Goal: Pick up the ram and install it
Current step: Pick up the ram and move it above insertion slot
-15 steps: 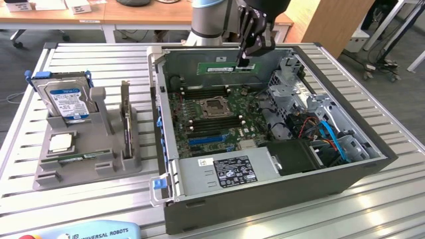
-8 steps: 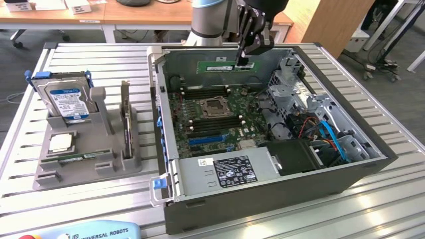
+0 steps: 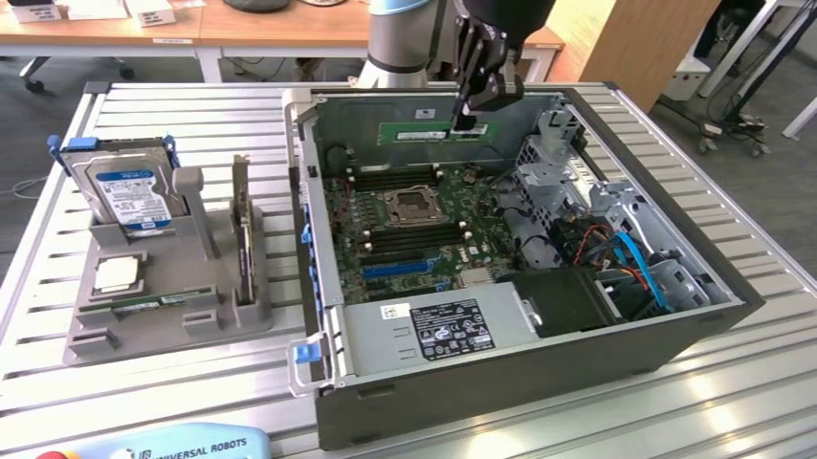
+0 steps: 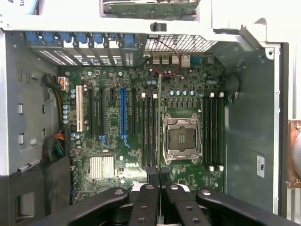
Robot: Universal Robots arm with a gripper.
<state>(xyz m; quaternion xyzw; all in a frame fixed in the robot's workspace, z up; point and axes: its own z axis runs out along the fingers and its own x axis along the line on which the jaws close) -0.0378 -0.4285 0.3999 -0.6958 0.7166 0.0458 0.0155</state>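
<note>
The ram [image 3: 428, 133], a long thin green stick, hangs level over the back of the open computer case [image 3: 715, 287], well above the motherboard [image 3: 408, 229]. My gripper [image 3: 466, 122] is shut on its top edge, toward the end at the exterior view's right. In the wrist view the ram [image 4: 160, 117] shows edge-on as a thin line running out from between my black fingers [image 4: 153, 176]. It lies over the board between the dark memory slots [image 4: 149, 129] and the silver processor socket [image 4: 181, 137]. More empty slots [image 4: 212, 129] sit on the socket's other side.
A grey holder [image 3: 90, 335] stands on the slatted table at the exterior view's left. It carries a hard drive [image 3: 128, 191], an upright dark card [image 3: 240, 225], a square silver chip [image 3: 118, 274] and a small green stick [image 3: 160, 304]. The power supply [image 3: 434, 330] and drive cage [image 3: 562, 182] crowd the case.
</note>
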